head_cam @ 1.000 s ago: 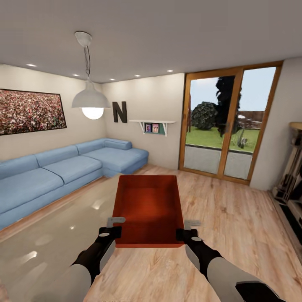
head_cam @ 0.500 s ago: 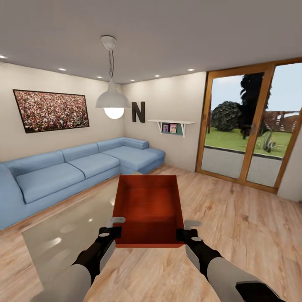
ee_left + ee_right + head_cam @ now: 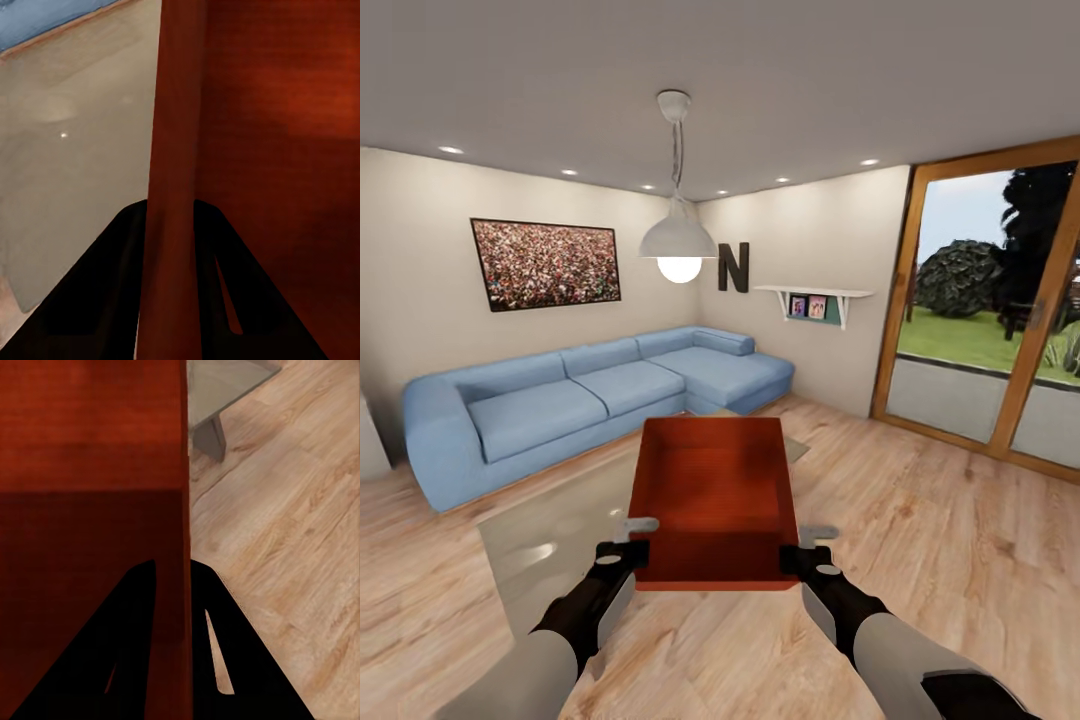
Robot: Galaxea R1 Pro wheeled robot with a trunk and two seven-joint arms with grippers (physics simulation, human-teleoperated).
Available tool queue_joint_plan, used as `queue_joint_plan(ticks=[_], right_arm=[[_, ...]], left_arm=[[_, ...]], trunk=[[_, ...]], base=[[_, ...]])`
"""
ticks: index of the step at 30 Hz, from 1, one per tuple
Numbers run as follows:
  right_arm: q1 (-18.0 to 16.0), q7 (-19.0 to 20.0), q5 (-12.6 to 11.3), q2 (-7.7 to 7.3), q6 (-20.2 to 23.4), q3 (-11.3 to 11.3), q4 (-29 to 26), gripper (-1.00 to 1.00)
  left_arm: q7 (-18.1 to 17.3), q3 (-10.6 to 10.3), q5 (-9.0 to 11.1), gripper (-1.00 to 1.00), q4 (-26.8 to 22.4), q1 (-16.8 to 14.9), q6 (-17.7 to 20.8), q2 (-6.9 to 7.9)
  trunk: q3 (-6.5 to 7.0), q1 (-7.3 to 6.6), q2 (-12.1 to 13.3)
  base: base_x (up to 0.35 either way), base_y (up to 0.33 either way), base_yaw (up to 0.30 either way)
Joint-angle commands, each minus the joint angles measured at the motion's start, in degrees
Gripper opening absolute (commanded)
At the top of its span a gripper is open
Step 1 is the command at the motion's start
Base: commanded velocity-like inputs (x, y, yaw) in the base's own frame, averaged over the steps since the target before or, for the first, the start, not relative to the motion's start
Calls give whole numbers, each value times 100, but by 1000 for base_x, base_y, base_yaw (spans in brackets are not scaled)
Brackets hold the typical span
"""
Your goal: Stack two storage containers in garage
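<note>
While I hold it: one storage container point(image 3: 715, 500), orange-red, open top, no lid, sits lower centre of head view, carried between both my arms above the floor.
Left gripper point(image 3: 630, 538): lower left of centre; in left wrist view its dark fingers point(image 3: 112, 285) sit either side of the bin's side wall point(image 3: 176, 150), clamped narrow on it.
Right gripper point(image 3: 808, 545): lower right of centre; in right wrist view the fingers point(image 3: 217, 660) straddle the opposite wall point(image 3: 184, 472), closed tight on it too.
Container inside: looks bare, smooth walls, darker toward near end.
Room: living room w/ light wood plank floor point(image 3: 940, 560) across lower right.
Coffee table point(image 3: 560, 520): glossy grey, lower left, under & beside the bin.
Sofa point(image 3: 590, 390): blue corner unit, mid left, against white walls.
Wall art point(image 3: 546, 262): dark-framed pic, upper left.
Pendant lamp point(image 3: 678, 240): white, lit, hangs upper centre.
Letter N point(image 3: 733, 267): dark, on far wall, just right of lamp.
Shelf point(image 3: 815, 298): small white, right of N, w/ small frames.
Glass doors point(image 3: 1000, 320): wood-framed, right edge, grass & bushes outside.
</note>
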Motion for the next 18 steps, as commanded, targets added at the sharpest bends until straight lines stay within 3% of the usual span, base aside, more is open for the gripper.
queue_joint_plan(ticks=[1,18], right_arm=[[-3,-494,66,-39,-242,-71,-13,-100],[-5,-494,67,-39,-242,-71,-13,-100]], left_arm=[[314,-32,48,-100,10,1,44,11],[314,-32,47,-100,10,0,40,11]], trunk=[[-2,2,-5],[-2,2,-5]], base=[[0,0,288],[0,0,288]])
